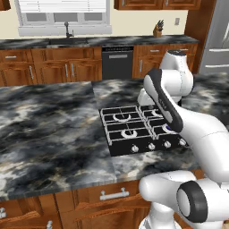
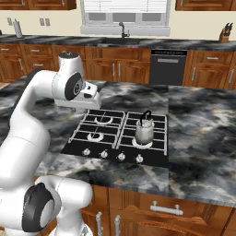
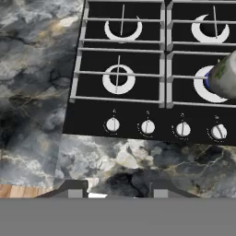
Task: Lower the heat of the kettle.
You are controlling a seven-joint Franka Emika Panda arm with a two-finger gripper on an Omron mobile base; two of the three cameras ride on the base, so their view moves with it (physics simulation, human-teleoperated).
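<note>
Your kettle [image 2: 144, 131] sits on the stove's [image 2: 92, 146] front right burner; no readable labels; claw [image 3: 117, 190] looks released.

Black four-burner gas stove [image 2: 99, 138] set in the dark marbled stone countertop [image 1: 49, 120], four small silver knobs [image 3: 148, 127] along its front, wooden knife block [image 1: 157, 30], black dishwasher [image 2: 168, 67] beyond
</note>
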